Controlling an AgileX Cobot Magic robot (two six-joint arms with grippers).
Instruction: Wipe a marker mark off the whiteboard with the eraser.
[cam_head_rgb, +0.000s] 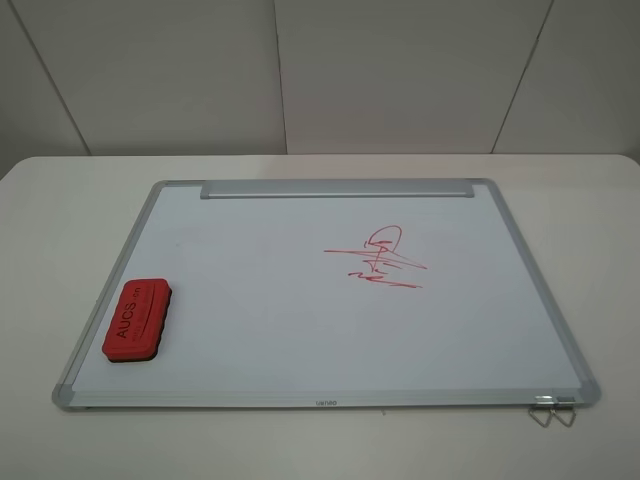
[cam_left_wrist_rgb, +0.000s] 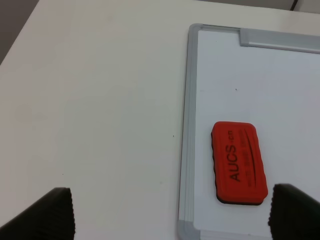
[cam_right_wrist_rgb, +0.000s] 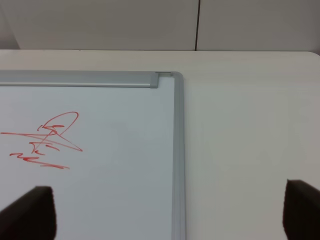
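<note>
So, nothing grasped yet. Eraser (cam_head_rgb: 137, 320) lies flat on the whiteboard (cam_head_rgb: 250, 330), near-left corner, just inside the frame, label up. Marker mark (cam_head_rgb: 378, 258) sits right of centre, well apart from it; it is the only red scribble in view. Left gripper (cam_left_wrist_rgb: 170, 212) hangs back short of the eraser with fingers spread wide, empty. Right gripper (cam_right_wrist_rgb: 170, 212) likewise spread and empty, well short of the board's far-right corner.

Risks, as judged:
- board unclamped, could slide under wiping pressure
- fingers striking the frame during the pick
- tilted eraser smearing ink
</note>
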